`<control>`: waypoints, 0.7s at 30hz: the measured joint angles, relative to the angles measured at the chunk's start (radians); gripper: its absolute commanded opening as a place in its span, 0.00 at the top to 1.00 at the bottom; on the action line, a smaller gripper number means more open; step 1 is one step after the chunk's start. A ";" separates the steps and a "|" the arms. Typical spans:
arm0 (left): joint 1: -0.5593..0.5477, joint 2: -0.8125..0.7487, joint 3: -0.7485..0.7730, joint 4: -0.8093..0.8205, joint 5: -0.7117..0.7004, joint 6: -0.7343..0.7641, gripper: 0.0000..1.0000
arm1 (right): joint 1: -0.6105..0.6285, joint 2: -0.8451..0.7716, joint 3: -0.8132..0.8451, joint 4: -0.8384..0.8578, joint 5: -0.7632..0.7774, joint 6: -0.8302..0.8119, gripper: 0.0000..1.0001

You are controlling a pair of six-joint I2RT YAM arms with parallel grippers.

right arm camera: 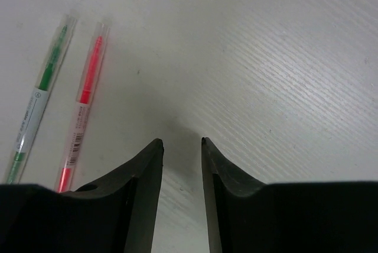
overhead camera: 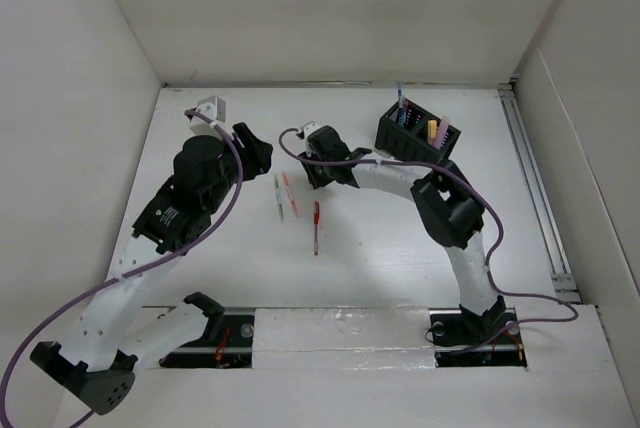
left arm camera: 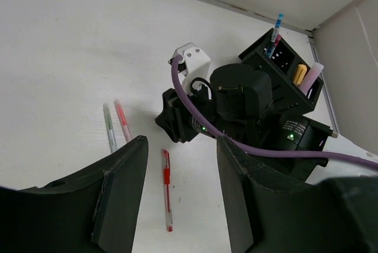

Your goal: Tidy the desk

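We count three loose pens on the white surface [overhead camera: 390, 258] beneath both arms: a green pen [right arm camera: 41, 81] and a pink pen [right arm camera: 85, 81] side by side, and a red pen [overhead camera: 316, 226] near them; they lie flat, likely meant for the black pen holder [overhead camera: 398, 143] at the far right, where four items stand upright; our right hand [right arm camera: 180, 142] hangs low beside the pink pen, fingers slightly apart and empty, seemingly lining up a pick; our left hand [left arm camera: 181, 158] is partly open, holding nothing.
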 measured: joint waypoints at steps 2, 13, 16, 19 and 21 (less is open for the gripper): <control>0.000 -0.002 0.000 0.000 -0.007 0.004 0.54 | 0.009 0.000 0.016 -0.001 -0.007 -0.010 0.62; 0.000 -0.010 0.024 0.001 -0.058 0.034 0.54 | 0.079 -0.143 -0.057 -0.107 0.039 -0.044 0.53; 0.000 -0.008 0.024 0.001 -0.058 0.034 0.54 | 0.082 -0.187 -0.103 -0.154 0.045 -0.034 0.51; 0.000 -0.005 0.024 0.005 -0.053 0.034 0.54 | 0.085 -0.189 -0.141 -0.177 0.025 -0.026 0.52; 0.000 0.002 0.024 0.012 -0.046 0.035 0.54 | 0.090 -0.171 -0.148 -0.196 0.006 -0.023 0.52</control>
